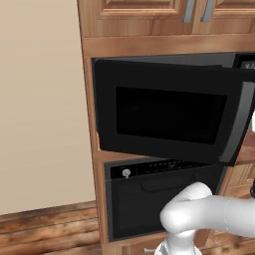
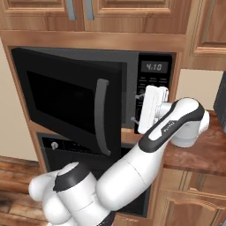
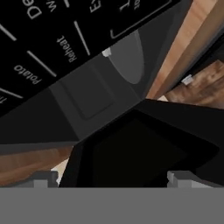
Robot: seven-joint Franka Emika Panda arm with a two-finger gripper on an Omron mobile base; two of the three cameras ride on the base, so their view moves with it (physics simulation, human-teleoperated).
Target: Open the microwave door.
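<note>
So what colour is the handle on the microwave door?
Grey, a long curved bar on the glossy black microwave door; the handle shows best in the right base view.

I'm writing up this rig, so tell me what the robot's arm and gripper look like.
The arm is glossy white with rounded, bulbous links and dark grey to black bands at the joints. Small light lettering, too small to read, runs along one band. The gripper has a flat white rectangular body with two short grey fingers. No cables are visible.
</note>
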